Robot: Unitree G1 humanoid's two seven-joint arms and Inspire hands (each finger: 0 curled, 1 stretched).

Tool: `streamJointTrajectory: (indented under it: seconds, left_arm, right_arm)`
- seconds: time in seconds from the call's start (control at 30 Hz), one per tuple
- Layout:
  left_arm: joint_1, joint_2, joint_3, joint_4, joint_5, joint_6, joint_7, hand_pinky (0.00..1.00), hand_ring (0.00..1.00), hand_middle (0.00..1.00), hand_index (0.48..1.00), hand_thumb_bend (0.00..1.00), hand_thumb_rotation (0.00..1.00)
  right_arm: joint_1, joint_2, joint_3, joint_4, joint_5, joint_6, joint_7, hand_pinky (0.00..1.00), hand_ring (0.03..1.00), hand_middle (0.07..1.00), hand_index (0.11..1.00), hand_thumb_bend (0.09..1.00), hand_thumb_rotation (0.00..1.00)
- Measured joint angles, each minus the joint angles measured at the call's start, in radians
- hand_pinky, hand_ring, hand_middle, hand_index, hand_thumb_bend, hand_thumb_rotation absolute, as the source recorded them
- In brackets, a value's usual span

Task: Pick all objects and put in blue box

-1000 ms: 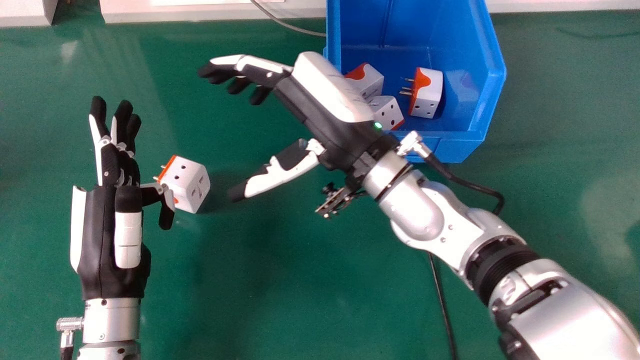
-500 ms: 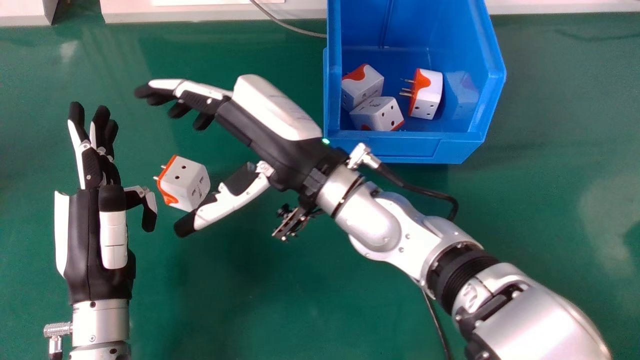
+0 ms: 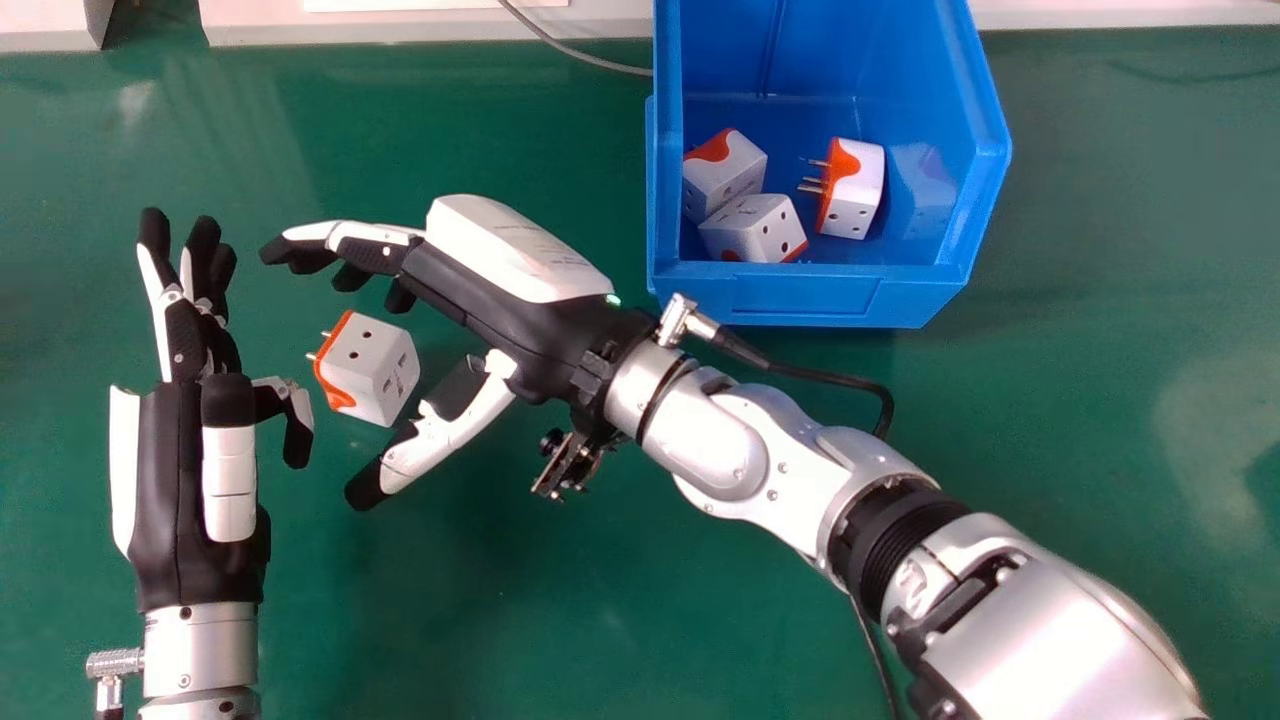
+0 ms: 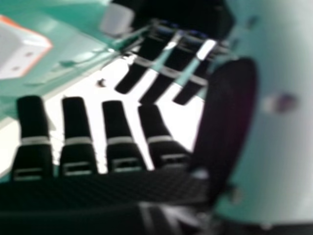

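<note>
One white-and-orange plug adapter [image 3: 365,365] lies on the green tabletop [image 3: 1080,420], outside the blue box [image 3: 800,298]. Its metal pins point toward the left robot hand [image 3: 180,560]. The right robot hand [image 3: 500,310] is open around it, empty: the fingers reach out beyond the adapter's far side and the thumb [image 3: 430,440] angles past its near side, so the adapter sits in the mouth between them, ungripped. The left robot hand is open as well and holds nothing, on the adapter's left in the head view, its long fingers mostly pointing away from the robot and one finger bent out toward the adapter.

Three more adapters are in the blue box. One [image 3: 725,175] and another [image 3: 755,230] lean together by the box's left wall; the third [image 3: 855,190] is apart from them, nearer the right wall, pins facing the pair. A grey cable [image 3: 590,60] runs across the far part of the tabletop to the box's left side. A black cable [image 3: 810,372] loops from the connector at the right wrist. In the right hand view, the right robot hand's fingers are extended, with the left robot hand's dark fingers facing them and part of an adapter beyond.
</note>
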Motion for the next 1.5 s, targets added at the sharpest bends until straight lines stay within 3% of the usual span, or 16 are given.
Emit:
streamJointTrajectory:
  seconds: [0.13, 0.3, 0.47, 0.57, 0.7, 0.93, 1.2, 1.5]
  left_arm:
    - [0.000, 0.000, 0.000, 0.000, -0.002, 0.000, -0.007, 0.00, 1.00, 1.00, 1.000, 1.00, 1.00]
    - [0.001, 0.000, -0.002, -0.005, -0.038, 0.000, -0.048, 0.00, 1.00, 1.00, 1.000, 1.00, 1.00]
    - [0.004, 0.000, -0.001, -0.012, -0.058, 0.000, -0.078, 0.00, 1.00, 1.00, 1.000, 1.00, 1.00]
    - [0.007, 0.000, -0.002, -0.017, -0.065, 0.000, -0.088, 0.00, 1.00, 1.00, 1.000, 1.00, 1.00]
    - [0.008, -0.001, -0.001, -0.026, -0.078, -0.001, -0.097, 0.00, 1.00, 1.00, 1.000, 1.00, 1.00]
    - [0.016, -0.001, -0.001, -0.037, -0.080, -0.001, -0.115, 0.00, 1.00, 1.00, 1.000, 1.00, 1.00]
    - [0.018, -0.001, -0.001, -0.039, -0.086, -0.001, -0.120, 0.00, 1.00, 1.00, 1.000, 1.00, 1.00]
    - [0.018, -0.001, -0.001, -0.044, -0.089, 0.000, -0.129, 0.00, 1.00, 1.00, 1.000, 1.00, 1.00]
  right_arm:
    - [-0.013, 0.001, 0.005, 0.009, 0.000, 0.032, 0.006, 0.66, 0.767, 0.825, 0.831, 1.000, 0.27]
    - [-0.023, 0.002, 0.020, 0.019, -0.019, 0.087, 0.003, 0.69, 0.793, 0.841, 0.845, 1.000, 0.27]
    - [-0.043, 0.004, 0.028, 0.025, -0.039, 0.125, 0.018, 0.72, 0.817, 0.861, 0.862, 1.000, 0.27]
    - [-0.063, 0.006, 0.028, 0.026, -0.040, 0.128, 0.019, 0.73, 0.830, 0.868, 0.867, 1.000, 0.27]
    - [-0.072, 0.009, 0.028, 0.028, -0.040, 0.128, 0.025, 0.75, 0.839, 0.872, 0.870, 1.000, 0.27]
    - [-0.075, 0.010, 0.048, 0.033, -0.052, 0.130, 0.032, 0.79, 0.869, 0.894, 0.880, 1.000, 0.29]
    - [-0.087, 0.012, 0.055, 0.039, -0.069, 0.146, 0.057, 0.90, 0.930, 0.938, 0.911, 1.000, 0.32]
    - [-0.096, 0.014, 0.103, 0.039, -0.114, 0.153, 0.043, 0.92, 0.950, 0.959, 0.923, 1.000, 0.34]
